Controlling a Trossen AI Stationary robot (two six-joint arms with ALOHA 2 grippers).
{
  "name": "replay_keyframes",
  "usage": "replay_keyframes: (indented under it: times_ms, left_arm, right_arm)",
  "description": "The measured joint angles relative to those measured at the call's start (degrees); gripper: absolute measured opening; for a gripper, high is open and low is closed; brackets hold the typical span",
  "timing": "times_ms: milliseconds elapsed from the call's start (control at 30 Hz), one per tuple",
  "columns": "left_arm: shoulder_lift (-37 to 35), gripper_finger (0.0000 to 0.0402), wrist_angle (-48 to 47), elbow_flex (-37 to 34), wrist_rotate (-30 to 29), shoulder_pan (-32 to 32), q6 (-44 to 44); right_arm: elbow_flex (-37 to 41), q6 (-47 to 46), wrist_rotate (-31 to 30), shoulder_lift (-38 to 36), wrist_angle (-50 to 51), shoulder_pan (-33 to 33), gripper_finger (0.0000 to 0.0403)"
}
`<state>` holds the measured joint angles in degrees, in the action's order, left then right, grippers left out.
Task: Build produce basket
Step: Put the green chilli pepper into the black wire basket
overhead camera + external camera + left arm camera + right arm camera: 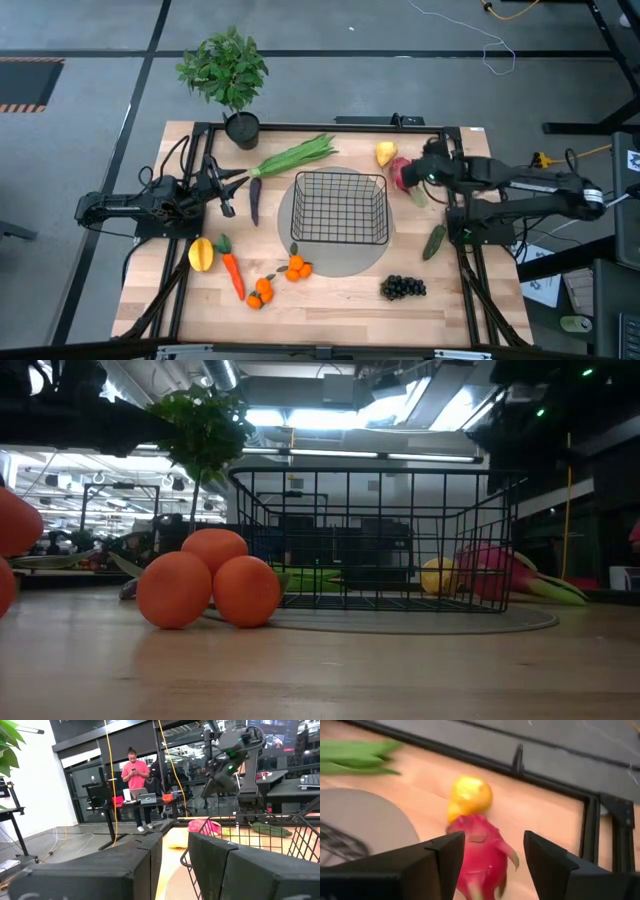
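Right gripper [490,865], fingers about half open and empty, hangs above the pink dragon fruit [479,851] (probably not yet touching), so it should descend centred, close gently to avoid nudging the yellow fruit [468,796] beyond, then carry to the empty basket [340,208].

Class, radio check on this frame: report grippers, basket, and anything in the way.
Right gripper open, above the dragon fruit. Left gripper open, waiting left of the basket. Basket empty. Yellow fruit touching the dragon fruit.
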<state>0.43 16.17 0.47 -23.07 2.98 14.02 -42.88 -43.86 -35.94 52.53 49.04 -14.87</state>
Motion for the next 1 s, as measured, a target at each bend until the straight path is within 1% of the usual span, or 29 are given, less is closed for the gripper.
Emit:
replay_keyframes:
  times_ms: [133, 200, 333, 433, 533, 600, 667, 733, 900, 967, 1000]
  left_arm:
    - [0.0, 0.0085, 0.0, 0.0, 0.0, 0.0, -0.1]
    - [0.0, 0.0085, 0.1, 0.0, 0.0, 0.0, -0.1]
    - [0.0, 0.0085, 0.0, 0.0, 0.0, 0.0, -0.3]
    - [0.0, 0.0085, 0.0, 0.0, 0.0, 0.0, -0.3]
    - [0.0, 0.0085, -0.1, 0.0, 0.0, 0.0, -0.4]
    - [0.0, 0.0085, -0.2, 0.0, 0.0, 0.0, -0.4]
    - [0.0, 0.0085, -0.2, 0.0, 0.0, 0.0, -0.4]
    - [0.0, 0.0085, -0.2, 0.0, 0.0, 0.0, -0.4]
    - [0.0, 0.0085, -0.2, 0.0, 0.0, 0.0, -0.4]
    - [0.0, 0.0085, -0.2, 0.0, 0.0, 0.0, -0.4]
    - [0.0, 0.0085, -0.2, 0.0, 0.0, 0.0, -0.4]
  right_arm:
    - [-0.3, 2.6, 9.4, 5.7, 0.1, -7.5, 0.0194]
    - [-0.3, 4.2, 12.8, 8.5, 0.1, -10.5, 0.0194]
    - [-0.3, 6.7, 16.6, 13.1, 0.1, -14.0, 0.0194]
    - [-0.4, 7.1, 19.4, 15.5, 0.0, -14.5, 0.0194]
    - [-0.6, 8.6, 19.6, 16.5, -0.3, -14.5, 0.0194]
    - [-0.5, 8.6, 18.0, 16.5, -1.0, -14.5, 0.0194]
    - [-0.4, 10.0, 15.7, 16.2, -3.8, -14.6, 0.0194]
    - [-0.4, 13.0, 14.9, 15.9, -8.9, -15.0, 0.0194]
    - [-3.0, 22.2, 18.9, 15.8, -20.7, -16.8, 0.0194]
    - [-4.9, 24.3, 19.7, 15.8, -21.2, -17.5, 0.0194]
    - [-5.9, 24.6, 20.0, 15.8, -19.9, -17.6, 0.0194]
